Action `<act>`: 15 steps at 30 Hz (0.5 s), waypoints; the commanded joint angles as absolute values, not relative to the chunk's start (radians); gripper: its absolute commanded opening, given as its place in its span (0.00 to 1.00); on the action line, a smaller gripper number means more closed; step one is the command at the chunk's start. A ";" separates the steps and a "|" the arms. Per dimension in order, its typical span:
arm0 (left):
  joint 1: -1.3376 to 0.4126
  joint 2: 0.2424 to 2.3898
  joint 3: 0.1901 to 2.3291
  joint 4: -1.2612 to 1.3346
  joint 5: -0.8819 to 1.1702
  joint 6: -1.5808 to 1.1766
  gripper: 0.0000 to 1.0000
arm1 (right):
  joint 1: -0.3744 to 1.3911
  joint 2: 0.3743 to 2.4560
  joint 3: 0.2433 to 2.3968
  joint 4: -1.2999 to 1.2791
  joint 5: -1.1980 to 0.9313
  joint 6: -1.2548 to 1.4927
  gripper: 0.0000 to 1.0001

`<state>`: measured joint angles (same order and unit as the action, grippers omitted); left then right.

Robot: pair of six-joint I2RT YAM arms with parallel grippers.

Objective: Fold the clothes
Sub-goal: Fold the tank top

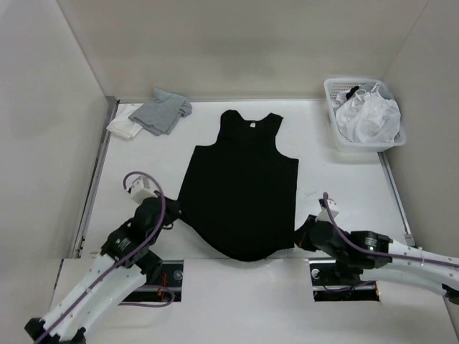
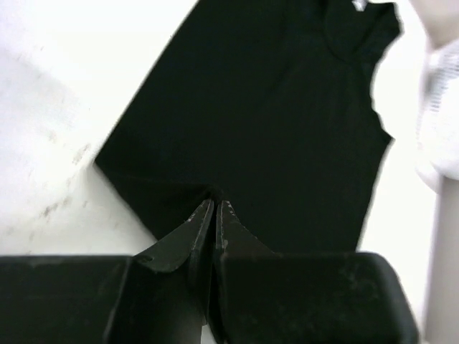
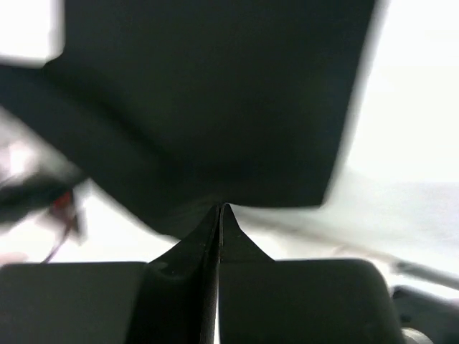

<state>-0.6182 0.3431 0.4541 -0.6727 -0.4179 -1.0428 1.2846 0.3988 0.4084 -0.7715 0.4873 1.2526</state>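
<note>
The clothes [image 1: 244, 186] are a single black garment spread on the white table, neck toward the far wall and hem lifted off the table toward the arms. My left gripper [image 1: 174, 211] is at the hem's left corner. In the left wrist view its tips [image 2: 215, 203] are pinched shut on a pucker of the black fabric [image 2: 272, 107]. My right gripper [image 1: 300, 236] is at the hem's right corner. In the right wrist view its tips [image 3: 221, 208] are shut on the edge of the black cloth [image 3: 215, 93], which looks slightly raised and blurred.
A grey garment [image 1: 163, 110] lies on a white cloth [image 1: 123, 129] at the back left. A white basket [image 1: 337, 136] holding white garments [image 1: 369, 115] stands at the back right. White walls enclose the table on three sides.
</note>
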 commanded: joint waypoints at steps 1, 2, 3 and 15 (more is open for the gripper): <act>-0.573 0.613 0.471 -0.332 -0.465 -0.961 0.01 | 1.086 0.549 0.495 -0.640 0.592 1.122 0.00; -0.533 0.718 0.495 -0.227 -0.444 -0.922 0.01 | 0.976 0.592 0.509 -0.550 0.528 1.012 0.00; -0.487 0.823 0.532 -0.134 -0.413 -0.898 0.01 | 0.865 0.633 0.515 -0.438 0.444 0.905 0.00; -0.260 1.866 1.467 0.085 -0.247 -0.827 0.01 | 0.065 1.550 1.197 0.009 -0.149 0.696 0.00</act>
<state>-0.2756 1.7615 1.2839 0.0235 -0.2832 -0.8742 0.1101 1.4288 1.0248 -0.1165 -0.0261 0.7475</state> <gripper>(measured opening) 0.029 0.006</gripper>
